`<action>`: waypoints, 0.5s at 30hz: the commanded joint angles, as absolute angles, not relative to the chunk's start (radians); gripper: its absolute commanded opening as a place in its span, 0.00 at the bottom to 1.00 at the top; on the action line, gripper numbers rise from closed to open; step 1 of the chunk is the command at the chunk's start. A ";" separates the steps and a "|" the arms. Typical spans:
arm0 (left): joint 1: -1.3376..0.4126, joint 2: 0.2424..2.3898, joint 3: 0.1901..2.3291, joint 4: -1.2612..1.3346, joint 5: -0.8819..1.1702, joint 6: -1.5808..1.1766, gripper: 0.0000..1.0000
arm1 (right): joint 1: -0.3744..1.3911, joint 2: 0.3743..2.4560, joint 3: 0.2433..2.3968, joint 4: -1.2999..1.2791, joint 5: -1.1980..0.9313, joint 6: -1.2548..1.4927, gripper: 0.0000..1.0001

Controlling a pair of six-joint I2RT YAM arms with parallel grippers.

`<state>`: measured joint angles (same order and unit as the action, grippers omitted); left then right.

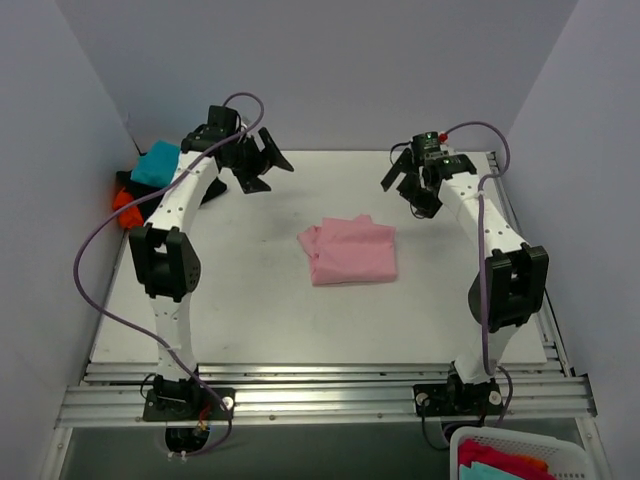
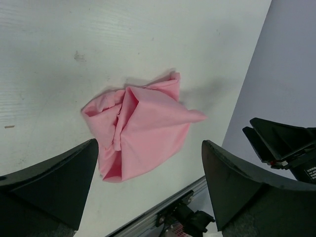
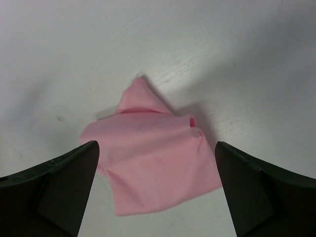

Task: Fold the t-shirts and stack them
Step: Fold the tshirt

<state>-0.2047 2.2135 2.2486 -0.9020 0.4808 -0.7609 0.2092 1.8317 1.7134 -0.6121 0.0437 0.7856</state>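
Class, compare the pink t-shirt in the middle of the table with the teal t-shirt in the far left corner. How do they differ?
The pink t-shirt lies alone mid-table; the teal t-shirt sits in a pile with orange-red cloth. The pink one shows fully, a rough rectangle with a rumpled edge; the teal one is partly hidden behind the left arm. Both are folded cloth, held by nothing.
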 commanded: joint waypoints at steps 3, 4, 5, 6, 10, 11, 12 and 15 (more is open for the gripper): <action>-0.288 2.010 1.918 -0.820 0.393 -0.658 0.94 | 0.236 1.706 1.476 -0.514 0.026 0.790 1.00; -0.301 1.969 1.798 -0.740 0.400 -0.672 0.94 | 0.238 1.675 1.441 -0.473 0.015 0.796 0.99; -0.305 1.956 1.746 -0.704 0.428 -0.690 0.94 | 0.239 1.666 1.415 -0.459 0.011 0.802 0.99; -0.308 1.951 1.709 -0.675 0.446 -0.724 0.94 | 0.239 1.663 1.385 -0.451 0.011 0.811 0.99; -0.360 2.015 1.728 -0.650 0.459 -0.733 0.94 | 0.262 1.700 1.382 -0.466 0.011 0.805 0.99; -0.371 2.035 1.758 -0.658 0.456 -0.727 0.94 | 0.264 1.704 1.382 -0.466 0.011 0.802 0.99; -0.380 2.080 1.790 -0.676 0.459 -0.726 0.94 | 0.264 1.704 1.379 -0.468 0.014 0.799 0.99; -0.406 2.169 1.934 -0.718 0.462 -0.723 0.94 | 0.262 1.698 1.379 -0.472 0.018 0.793 0.99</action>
<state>-0.3836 2.1216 1.7977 -0.7544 0.4461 -0.7280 0.2565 1.7123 1.3743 -0.4702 0.0105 0.8024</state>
